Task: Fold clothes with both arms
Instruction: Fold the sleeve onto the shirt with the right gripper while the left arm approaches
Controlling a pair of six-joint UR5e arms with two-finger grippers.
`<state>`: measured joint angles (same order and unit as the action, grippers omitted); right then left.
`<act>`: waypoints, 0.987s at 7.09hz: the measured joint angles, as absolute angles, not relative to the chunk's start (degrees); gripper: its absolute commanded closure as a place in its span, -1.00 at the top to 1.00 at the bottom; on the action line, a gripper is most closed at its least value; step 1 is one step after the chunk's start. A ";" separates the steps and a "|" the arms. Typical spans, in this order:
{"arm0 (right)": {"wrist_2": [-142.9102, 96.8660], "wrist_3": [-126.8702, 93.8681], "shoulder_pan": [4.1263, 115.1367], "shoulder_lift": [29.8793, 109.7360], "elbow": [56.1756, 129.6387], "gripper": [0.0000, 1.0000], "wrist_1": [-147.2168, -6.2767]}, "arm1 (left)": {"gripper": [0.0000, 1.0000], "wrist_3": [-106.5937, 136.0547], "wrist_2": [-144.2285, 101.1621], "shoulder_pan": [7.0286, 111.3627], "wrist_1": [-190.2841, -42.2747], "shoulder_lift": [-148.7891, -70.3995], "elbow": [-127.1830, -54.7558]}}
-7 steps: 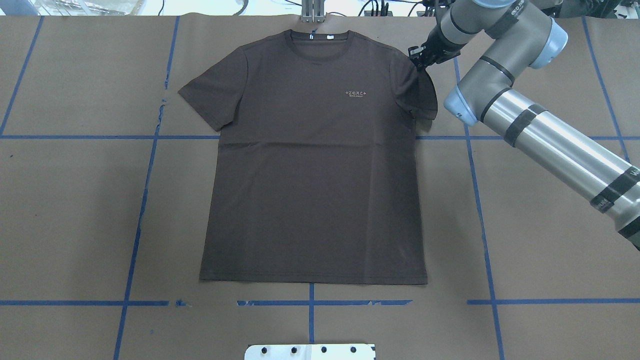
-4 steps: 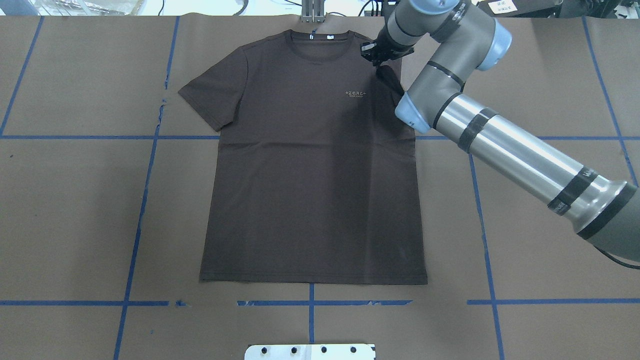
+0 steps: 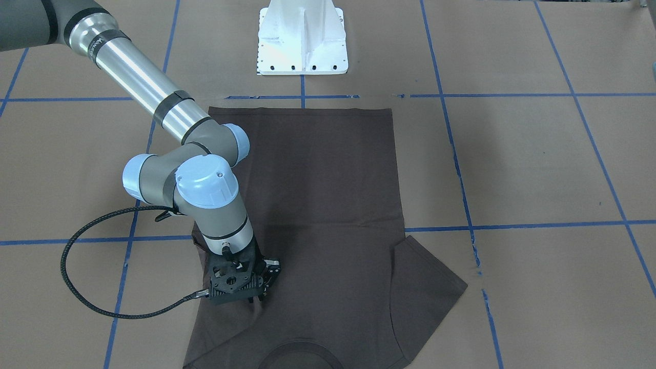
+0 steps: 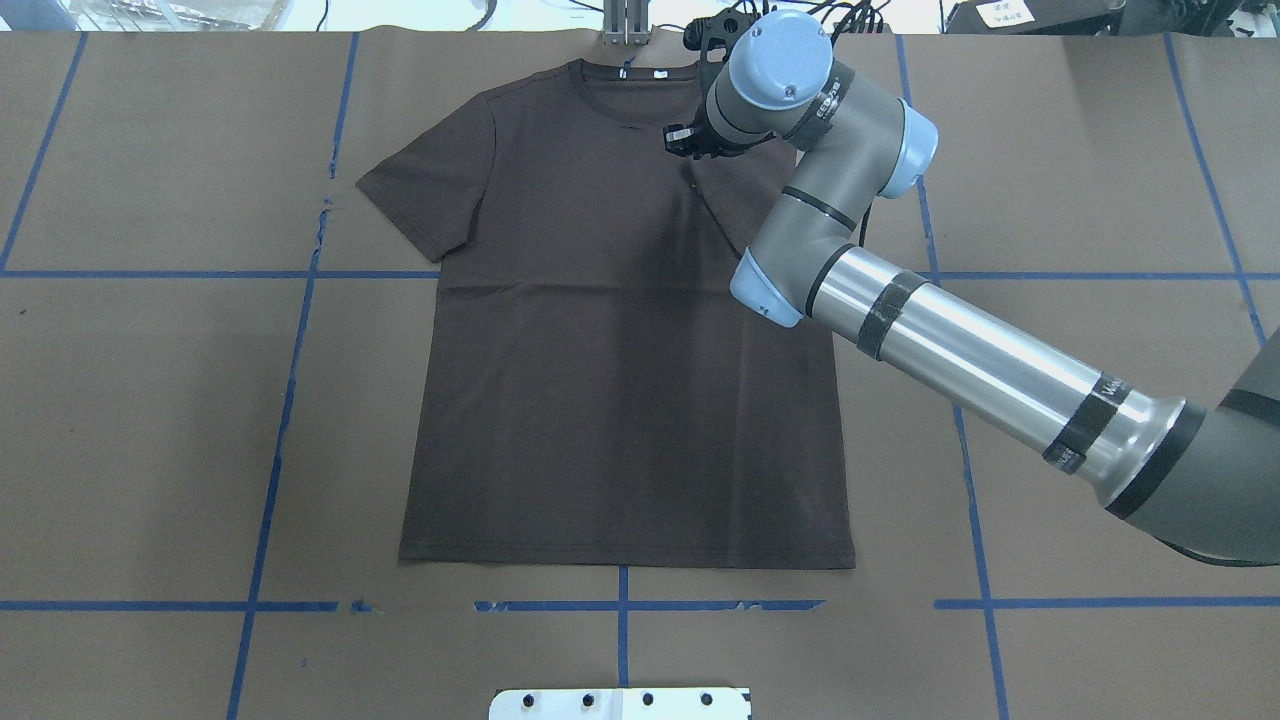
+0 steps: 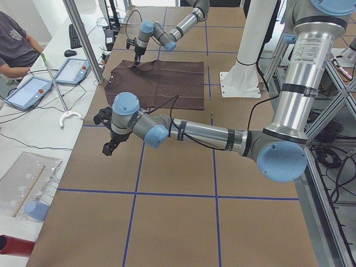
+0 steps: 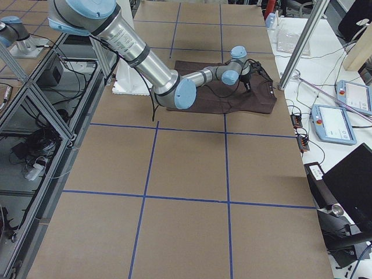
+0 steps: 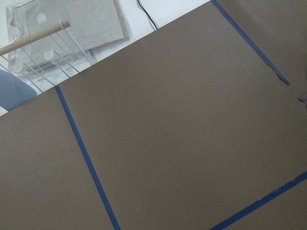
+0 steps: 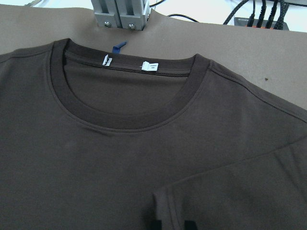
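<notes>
The dark brown T-shirt (image 4: 620, 380) lies flat on the brown paper, collar (image 8: 57, 86) at the far edge, white neck label (image 8: 151, 66) showing. Its right sleeve is folded inward over the chest and hides the lettering. My right gripper (image 4: 690, 150) is low over the chest beside the collar, starting to open on that sleeve's hem; the wrist view shows the cloth between its fingertips (image 8: 154, 224). It also shows in the front view (image 3: 256, 300). My left gripper (image 5: 109, 146) hangs over bare paper well left of the shirt; I cannot tell whether it is open.
The white pedestal base (image 3: 302, 41) stands at the near edge by the shirt's hem. A metal bracket (image 4: 625, 25) sits at the far edge behind the collar. Blue tape lines cross the paper. An operator (image 5: 16, 44) and tablets are beside the table.
My right gripper moved left from the shirt's right shoulder to over the chest, dragging the right sleeve inward, which now covers the lettering.
</notes>
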<state>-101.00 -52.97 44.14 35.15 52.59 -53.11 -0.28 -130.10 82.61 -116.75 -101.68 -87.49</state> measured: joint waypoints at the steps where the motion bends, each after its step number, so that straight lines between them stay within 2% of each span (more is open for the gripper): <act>1: -100.66 -53.67 43.94 35.26 52.57 1.00 -52.85 | 1.00 0.46 -130.06 82.37 -116.74 -102.05 -87.45; 4: -109.37 -55.65 47.13 36.87 55.85 1.00 -59.48 | 1.00 17.15 -129.71 74.35 -116.65 -108.92 -87.31; 7: -122.00 -43.70 55.04 46.68 70.16 1.00 -76.00 | 1.00 43.12 -119.34 61.33 -119.79 -116.34 -86.08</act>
